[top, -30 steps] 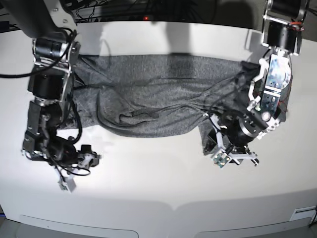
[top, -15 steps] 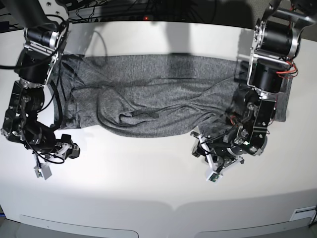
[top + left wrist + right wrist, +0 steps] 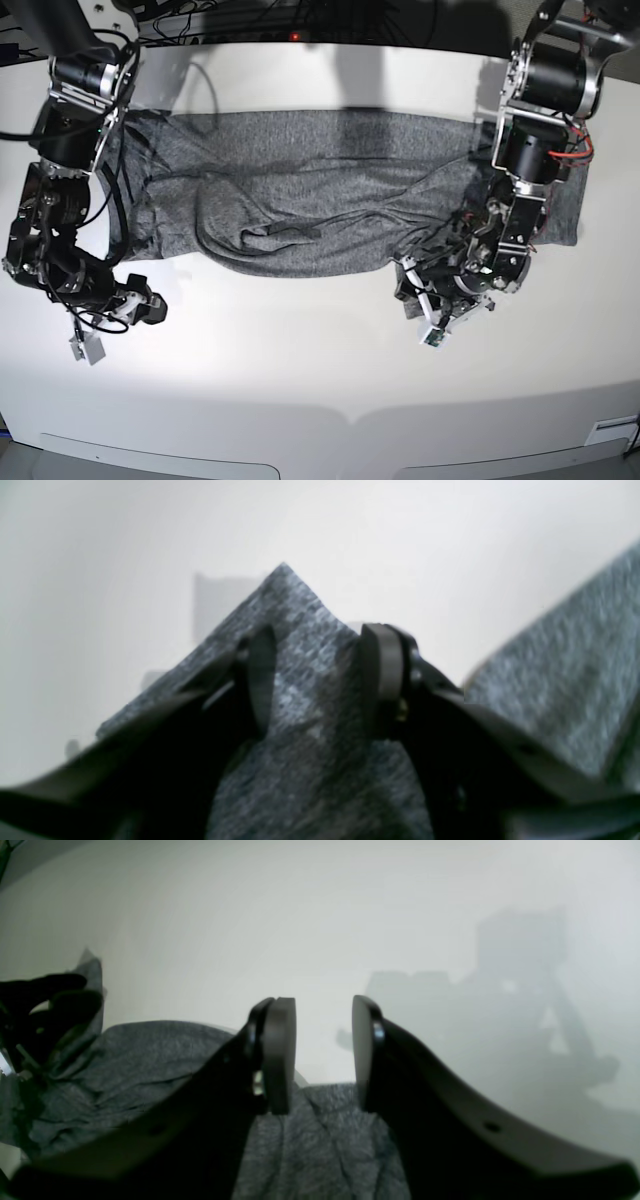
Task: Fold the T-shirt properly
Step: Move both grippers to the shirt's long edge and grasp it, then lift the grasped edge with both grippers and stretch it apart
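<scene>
The T-shirt (image 3: 300, 200), heather-grey and wrinkled, lies spread across the upper middle of the white counter (image 3: 320, 390). The left claw (image 3: 317, 680) is closing on a peaked corner of it, apparently. The right claw (image 3: 322, 1055) stands parted, gripping nothing, above the hem at lower left.
</scene>
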Available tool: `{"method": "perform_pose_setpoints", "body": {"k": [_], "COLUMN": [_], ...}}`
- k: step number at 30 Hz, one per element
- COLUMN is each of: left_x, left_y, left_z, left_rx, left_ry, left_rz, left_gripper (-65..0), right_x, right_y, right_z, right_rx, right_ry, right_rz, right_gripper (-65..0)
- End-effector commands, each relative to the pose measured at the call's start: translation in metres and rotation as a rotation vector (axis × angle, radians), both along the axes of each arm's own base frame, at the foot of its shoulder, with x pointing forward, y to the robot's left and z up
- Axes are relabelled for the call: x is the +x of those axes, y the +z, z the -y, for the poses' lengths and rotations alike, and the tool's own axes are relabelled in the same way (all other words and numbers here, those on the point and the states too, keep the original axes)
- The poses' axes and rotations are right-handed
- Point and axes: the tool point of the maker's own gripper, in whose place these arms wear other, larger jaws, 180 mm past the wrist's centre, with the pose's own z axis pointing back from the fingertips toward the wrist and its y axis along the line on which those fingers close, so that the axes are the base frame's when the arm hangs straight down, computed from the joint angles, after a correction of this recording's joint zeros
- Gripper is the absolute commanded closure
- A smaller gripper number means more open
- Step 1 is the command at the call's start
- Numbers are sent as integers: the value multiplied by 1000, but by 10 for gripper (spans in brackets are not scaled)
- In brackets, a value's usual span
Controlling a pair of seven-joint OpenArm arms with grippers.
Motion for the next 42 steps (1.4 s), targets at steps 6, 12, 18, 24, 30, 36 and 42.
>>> {"method": "perform_pose_setpoints", "body": {"k": [6,12,18,24,30,36,42], "left_x": [10,11,8,8,7,7,7], "left_y": [5,7,3,3,2,2,2], "left_z": [-17,-16,-18,-17,-18,-18,-18], "left_rx": [84,83,96,94,96,96,96], "left_ry": [-2,-3,-2,-2,-2,-2,-2], "left_rz": [12,16,-10,-11,-14,-14,-13], "left_gripper": [0,0,0,0,0,0,0], "right_x": [13,7,0,1,-4,-9,-16], "right_y": [19,-5,-31,-39,-43,-59,-78], "right_z": [-11,-61,-88,-91,-88,-83,-77], "right_rx": [-21,-159,-418,-549,-555,-532,-502], "right_ry": [53,252,440,502,507,497,486], "right_rz": [56,-8,-65,-60,-98,-136,-186], "right_gripper": [-197,-197,-197,-197,-197,-197,-146]}}
